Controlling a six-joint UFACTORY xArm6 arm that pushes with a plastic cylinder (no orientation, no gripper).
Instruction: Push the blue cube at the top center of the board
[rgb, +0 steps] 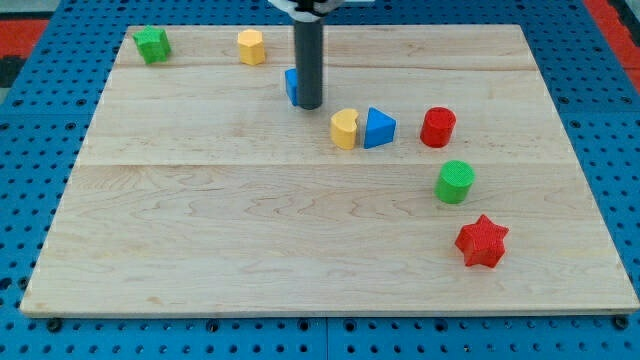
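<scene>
While tip (309, 105) of bare dark rod, holding nothing, touches right face of blue plastic cube (291, 86), mostly hidden behind rod: shift below cube, push straight toward top-centre, clear of yellow plastic hexagonal block (251, 47) up-left of cube.

lab bench | wooden board (200, 230) on blue perforated pegboard base (30, 200)

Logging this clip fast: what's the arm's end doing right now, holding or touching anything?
My tip: a bare rod, holds nothing; its end sits against the right side of the blue cube, partly hiding it.
</scene>
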